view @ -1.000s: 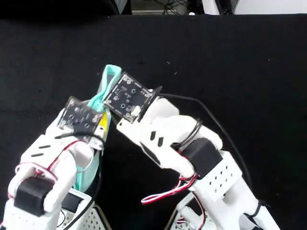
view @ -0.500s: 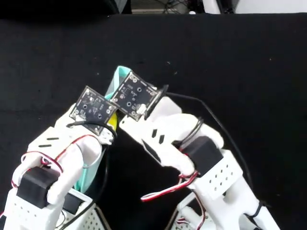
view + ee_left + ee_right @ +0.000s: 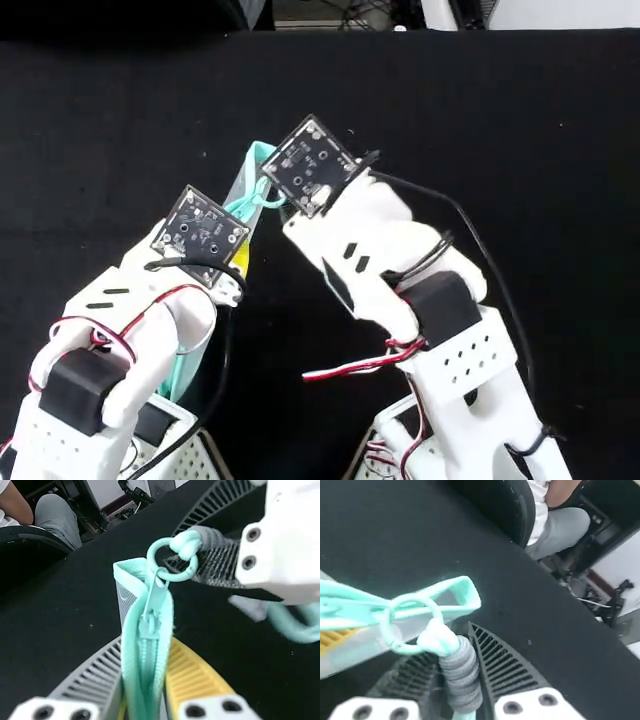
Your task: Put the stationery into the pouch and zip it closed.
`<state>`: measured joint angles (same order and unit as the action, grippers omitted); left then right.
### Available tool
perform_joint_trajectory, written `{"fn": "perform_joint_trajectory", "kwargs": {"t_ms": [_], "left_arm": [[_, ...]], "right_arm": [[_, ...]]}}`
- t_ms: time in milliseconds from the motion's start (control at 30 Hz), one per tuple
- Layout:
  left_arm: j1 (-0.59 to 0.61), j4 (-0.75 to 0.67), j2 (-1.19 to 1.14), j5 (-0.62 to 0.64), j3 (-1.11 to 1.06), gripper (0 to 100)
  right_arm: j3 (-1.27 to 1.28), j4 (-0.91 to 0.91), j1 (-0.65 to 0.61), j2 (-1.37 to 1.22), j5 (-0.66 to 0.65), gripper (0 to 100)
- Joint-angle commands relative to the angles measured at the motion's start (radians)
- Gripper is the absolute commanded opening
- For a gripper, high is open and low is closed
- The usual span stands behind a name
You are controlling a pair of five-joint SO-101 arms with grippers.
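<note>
Working over a matte black table (image 3: 520, 120), with a dark chair (image 3: 505, 505) and cables (image 3: 350, 12) crowding the room beyond its 12 o'clock edge. Standing the pouch (image 3: 142, 680) on edge left of centre, running from 6 up toward 12 o'clock in the high view. Clamping it across the zip with the left pincer (image 3: 146, 650), yellow and grey fingers squeezing both sides, likely anchoring it so a pull meets resistance instead of dragging the whole pouch. Pinching the grey cord (image 3: 460, 672) tight in the right pincer (image 3: 452, 660) at the pouch's 12 o'clock end, presumably for a firmer hold than the thin tab would give. Drawing taut through the mint ring (image 3: 172, 560) on the slider (image 3: 150, 615), sitting just short of the far end; judging the zip nearly shut.
</note>
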<state>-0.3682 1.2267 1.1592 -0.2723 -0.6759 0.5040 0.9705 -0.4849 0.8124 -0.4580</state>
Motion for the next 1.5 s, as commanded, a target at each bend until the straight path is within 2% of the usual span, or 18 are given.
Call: {"fn": "perform_joint_trajectory", "kwargs": {"t_ms": [0,367,700,900,1033,1100,1267,1467], "left_arm": [[-0.004,0.048,-0.015,0.009,-0.025,3],[-0.004,0.077,0.187,0.005,-0.107,3],[0.001,0.078,0.272,-0.014,-0.156,3],[0.061,0.080,0.273,-0.017,-0.154,3],[0.056,0.075,0.270,-0.017,-0.156,3],[0.054,0.061,0.270,-0.017,-0.156,3],[0.053,0.034,0.269,-0.017,-0.156,3],[0.053,0.037,0.269,-0.017,-0.156,3]], "right_arm": [[-0.004,-0.037,0.044,-0.004,-0.049,1.2],[0.166,-0.209,0.048,-0.004,-0.081,1.1],[0.191,-0.328,0.192,-0.140,-0.107,1.1],[0.189,-0.325,0.175,-0.130,-0.103,1.1],[0.191,-0.265,0.172,-0.033,-0.008,1.2],[0.194,-0.204,0.141,0.042,0.002,3.5],[0.194,-0.052,0.008,0.189,0.002,20.4],[0.189,-0.051,-0.087,0.165,0.002,15.3]]}}
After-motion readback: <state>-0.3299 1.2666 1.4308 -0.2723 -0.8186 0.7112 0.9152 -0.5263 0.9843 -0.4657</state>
